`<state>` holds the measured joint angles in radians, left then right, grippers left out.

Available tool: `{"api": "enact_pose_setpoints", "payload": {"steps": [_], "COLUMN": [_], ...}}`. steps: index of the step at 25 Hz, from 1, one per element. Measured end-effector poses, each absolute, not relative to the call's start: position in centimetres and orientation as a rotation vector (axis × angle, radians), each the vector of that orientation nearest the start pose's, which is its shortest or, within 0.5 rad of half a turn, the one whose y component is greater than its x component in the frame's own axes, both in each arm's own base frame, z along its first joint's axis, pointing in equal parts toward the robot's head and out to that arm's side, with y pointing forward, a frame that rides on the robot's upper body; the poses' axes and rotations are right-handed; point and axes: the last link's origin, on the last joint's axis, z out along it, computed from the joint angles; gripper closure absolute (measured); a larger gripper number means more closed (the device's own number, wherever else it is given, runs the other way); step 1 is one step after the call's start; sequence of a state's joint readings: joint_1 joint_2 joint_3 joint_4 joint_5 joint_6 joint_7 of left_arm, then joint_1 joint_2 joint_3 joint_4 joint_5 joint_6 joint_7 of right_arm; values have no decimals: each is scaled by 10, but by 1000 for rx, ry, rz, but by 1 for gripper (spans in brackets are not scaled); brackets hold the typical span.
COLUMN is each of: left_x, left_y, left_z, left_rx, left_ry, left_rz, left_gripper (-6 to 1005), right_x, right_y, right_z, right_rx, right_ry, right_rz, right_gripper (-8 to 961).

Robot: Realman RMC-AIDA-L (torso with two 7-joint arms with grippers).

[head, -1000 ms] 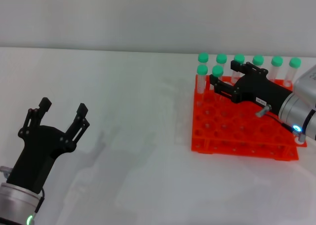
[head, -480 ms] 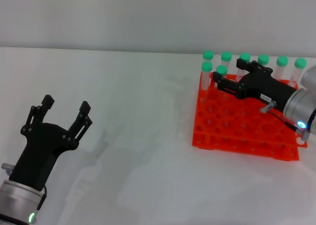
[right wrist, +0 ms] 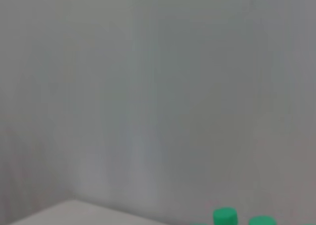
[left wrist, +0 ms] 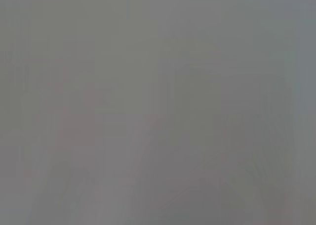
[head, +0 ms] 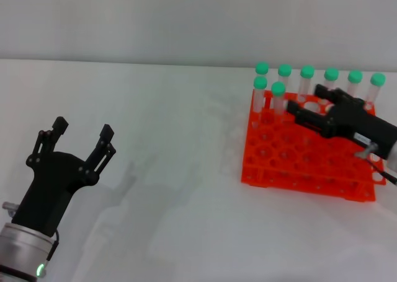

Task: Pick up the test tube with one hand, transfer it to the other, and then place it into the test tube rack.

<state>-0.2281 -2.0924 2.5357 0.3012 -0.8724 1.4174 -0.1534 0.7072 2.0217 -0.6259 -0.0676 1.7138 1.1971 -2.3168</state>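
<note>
Several green-capped clear test tubes stand upright in the orange-red test tube rack [head: 298,167] at the right: a back row [head: 307,72] and two in front of it [head: 260,82], [head: 278,88]. My right gripper [head: 307,102], all black with a white label, hovers over the rack just right of the front tube, open and empty. My left gripper [head: 82,129], black prongs on a silver arm, is held up open and empty at the front left, far from the rack. Two green caps [right wrist: 225,216] show in the right wrist view.
White tabletop [head: 173,170] lies between the left gripper and the rack, with a pale wall behind. The left wrist view shows only blank grey.
My right gripper has drawn back to the right, away from the front tubes it was reaching around. The left gripper has barely moved.
</note>
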Motion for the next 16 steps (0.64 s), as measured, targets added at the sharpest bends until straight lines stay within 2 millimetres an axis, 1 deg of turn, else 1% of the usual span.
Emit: {"api": "enact_pose_setpoints", "payload": {"steps": [3,6,8,11,12,13,16], "left_x": [-307,-307,-307,-307,-307,-307,-309], "left_y": [257,257,258,258,259,259,260], "left_z": [-41,-41,-40,-40,-40,-40,-38], "left_rx": [-1654,-1654,-1651,-1649,-1647,-1647,-1630], "left_ry": [-498,-496,-495,-495,-496,-497,-507], "left_rz": [-926,-925,-925,-926,-926,-925,-921], "left_gripper": [119,119,119,119,119,119,119], "right_x": [267,285,302,332,332,353,365], "right_y": [375,363,354,337,337,324,316], "right_z": [-16,-2,9,27,27,34,37], "right_rx": [-2138,-2048,-1954,-1767,-1767,-1628,-1547], "right_ry": [601,604,590,544,544,517,520], "right_rz": [967,983,963,872,872,766,698], "right_gripper": [103,103,103,103,103,103,103]}}
